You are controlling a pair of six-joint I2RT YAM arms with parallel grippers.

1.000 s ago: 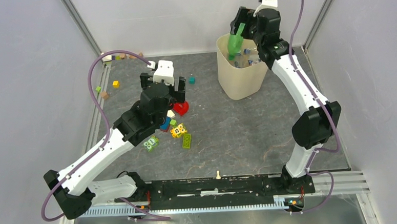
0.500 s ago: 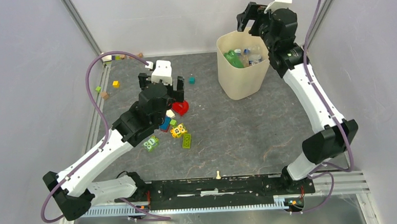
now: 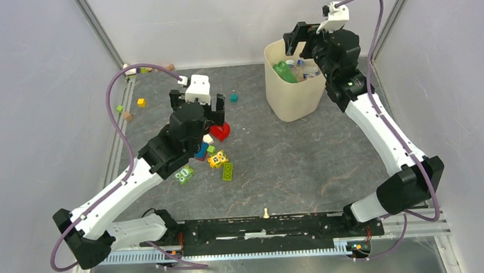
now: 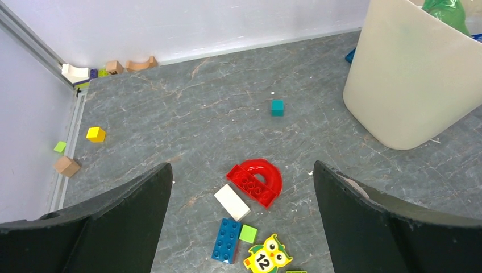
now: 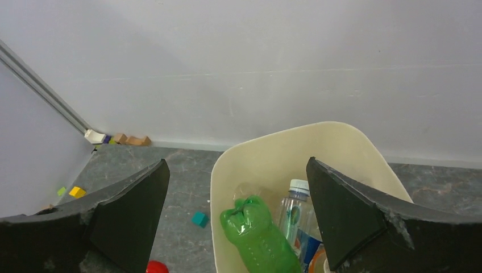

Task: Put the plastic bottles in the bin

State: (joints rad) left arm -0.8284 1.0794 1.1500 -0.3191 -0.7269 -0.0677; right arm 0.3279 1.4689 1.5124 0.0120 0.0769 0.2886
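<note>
Now: right gripper [image 3: 299, 38] hangs just above the far rim of the bin [image 3: 294, 101], jaws wide apart, nothing between them. Green bottle [image 5: 258, 239] lies inside the bin, directly below that gripper, long axis slanted with one end up, clear bottles [image 5: 293, 213] touching beside it. Left gripper [image 4: 240, 166], likewise spread and empty, hovers over toy blocks [image 4: 250, 193] on the counter [image 4: 187, 119], well apart from the bin. No bottle shows outside the bin; task judged near complete.
</note>
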